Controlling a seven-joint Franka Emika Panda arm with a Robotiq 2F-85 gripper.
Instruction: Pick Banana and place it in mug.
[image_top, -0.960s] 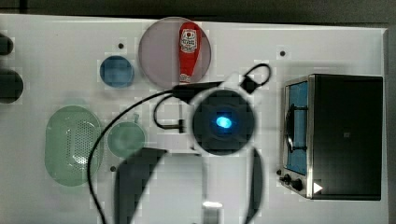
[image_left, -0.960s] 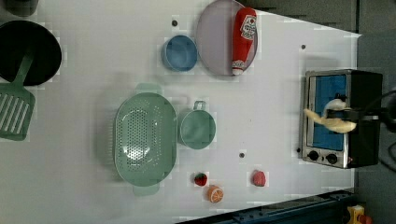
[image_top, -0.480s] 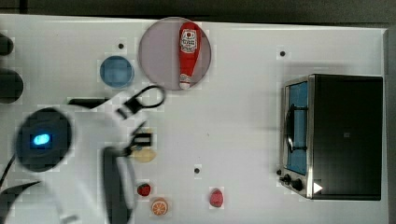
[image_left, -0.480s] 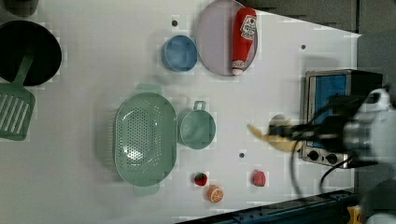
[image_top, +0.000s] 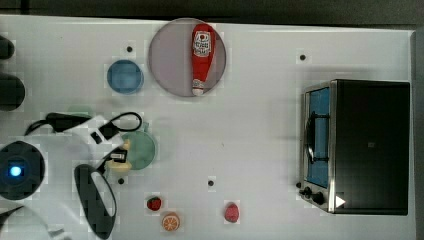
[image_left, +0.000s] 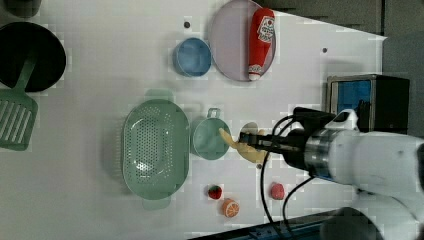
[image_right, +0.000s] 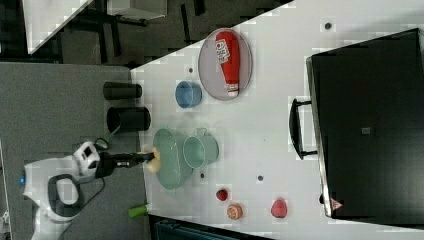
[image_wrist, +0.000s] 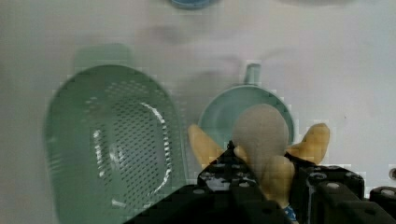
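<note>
The pale-yellow banana (image_left: 239, 146) hangs well above the table with my gripper (image_left: 248, 142) shut on its middle. In the left view its tip reaches over the right rim of the teal-green mug (image_left: 209, 140). In the top view the banana (image_top: 124, 148) and gripper (image_top: 120, 156) sit at the left edge of the mug (image_top: 142, 150). The wrist view has both banana (image_wrist: 315, 140) ends sticking out of the gripper (image_wrist: 268, 175), with the mug (image_wrist: 224, 112) just beyond. In the right view the banana (image_right: 156, 160) shows beside the gripper (image_right: 150, 157).
A pale-green colander (image_left: 155, 147) stands right beside the mug. A blue cup (image_top: 125, 76), a plate (image_top: 170, 60) with a ketchup bottle (image_top: 202, 57), a toaster oven (image_top: 370, 145), a strawberry (image_top: 154, 203), an orange slice (image_top: 170, 221) and a red fruit (image_top: 231, 212) share the table.
The arm has carried the banana from in front of the toaster oven across the table to the mug, leftward in the left view. The gripper has stayed shut on it.
</note>
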